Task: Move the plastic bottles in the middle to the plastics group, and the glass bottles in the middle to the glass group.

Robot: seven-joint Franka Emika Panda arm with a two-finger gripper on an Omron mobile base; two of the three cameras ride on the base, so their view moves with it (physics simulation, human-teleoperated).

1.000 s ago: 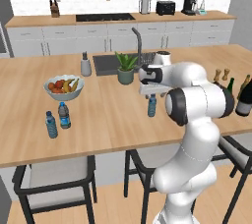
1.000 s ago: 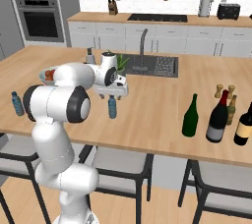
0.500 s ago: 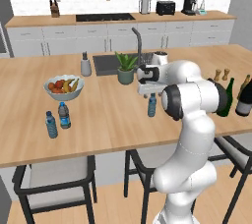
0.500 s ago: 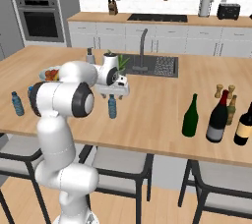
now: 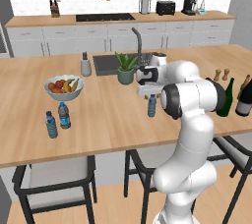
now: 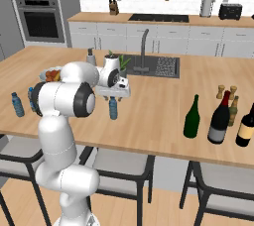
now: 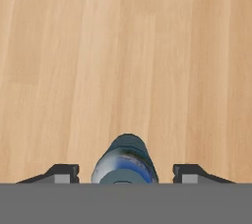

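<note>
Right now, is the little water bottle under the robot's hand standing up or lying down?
Standing up. The little water bottle stands cap-up on the counter, and the hand view looks straight down on its cap.

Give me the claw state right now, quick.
Claw: open, fingertips apart on either side of the small water bottle, not gripping it.

No text, brand, number or sign can be read anywhere. The pale label on the dark wine bottle (image 6: 217,132) and the label on the dark bottle beside it (image 6: 243,131) are blank patches at this size. The blue band around the small water bottle (image 6: 113,108) on the tabletop (image 6: 158,121) shows no lettering either.
</note>
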